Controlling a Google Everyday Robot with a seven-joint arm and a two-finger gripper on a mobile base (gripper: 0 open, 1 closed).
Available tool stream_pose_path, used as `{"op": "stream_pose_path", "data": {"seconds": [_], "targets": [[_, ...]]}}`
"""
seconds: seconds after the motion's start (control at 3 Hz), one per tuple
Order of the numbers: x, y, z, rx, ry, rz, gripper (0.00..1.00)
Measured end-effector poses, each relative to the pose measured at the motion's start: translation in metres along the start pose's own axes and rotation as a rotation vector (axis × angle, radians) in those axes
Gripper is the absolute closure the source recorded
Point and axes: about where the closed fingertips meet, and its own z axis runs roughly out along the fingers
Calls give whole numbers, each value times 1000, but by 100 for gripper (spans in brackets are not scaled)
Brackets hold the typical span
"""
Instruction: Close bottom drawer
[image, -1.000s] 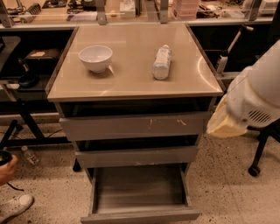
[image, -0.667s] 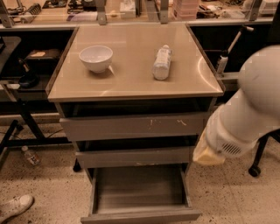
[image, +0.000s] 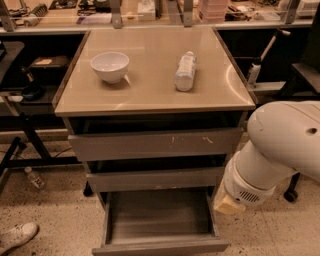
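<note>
Dropping lower than a moment ago, the arm (image: 280, 145) brings the gripper (image: 227, 204) just beside the right wall of the bottom drawer (image: 160, 246), which stays pulled out, grey interior exposed. Whether the gripper is open cannot be told. A white bowl (image: 110, 65) and bottle (image: 185, 71) rest on the tabletop (image: 150, 92).

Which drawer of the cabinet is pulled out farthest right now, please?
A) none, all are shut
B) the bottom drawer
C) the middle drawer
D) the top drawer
B: the bottom drawer juts well past the middle drawer and top drawer, its grey interior exposed; the gripper hangs by its right side.
</note>
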Motion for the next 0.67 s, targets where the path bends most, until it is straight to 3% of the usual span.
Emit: {"op": "stream_pose_path", "data": {"seconds": [0.33, 0.67], "targets": [[7, 9, 27, -35, 4, 12, 100], [17, 32, 106, -109, 34, 46, 100]]}}
